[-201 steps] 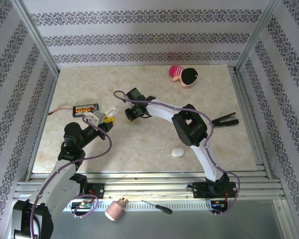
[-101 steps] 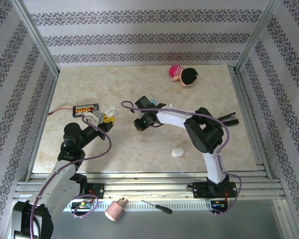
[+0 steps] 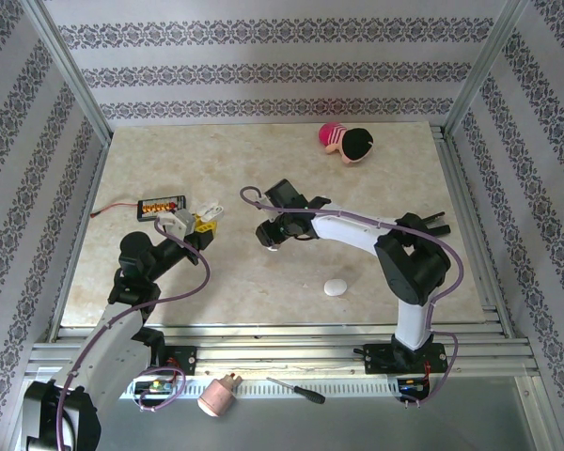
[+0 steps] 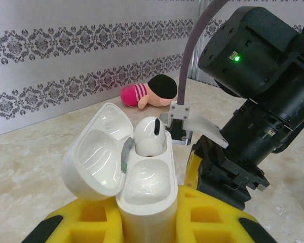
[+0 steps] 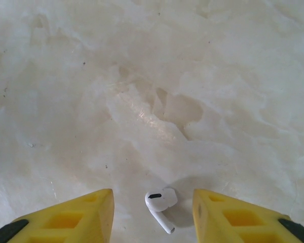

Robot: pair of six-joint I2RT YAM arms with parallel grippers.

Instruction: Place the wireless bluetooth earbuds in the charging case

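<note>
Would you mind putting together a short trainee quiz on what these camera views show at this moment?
1. True or false: the charging case clamped in the left gripper has its lid shut.
2. Where does the loose earbud lie? A) on the table, between the fingers of the open right gripper; B) on the case's lid; C) inside the case.
3. Fill in: the case has ___ earbud seated in it.

Key: 1 false, the lid stands open. 2 A. 3 one, the seated earbud.
</note>
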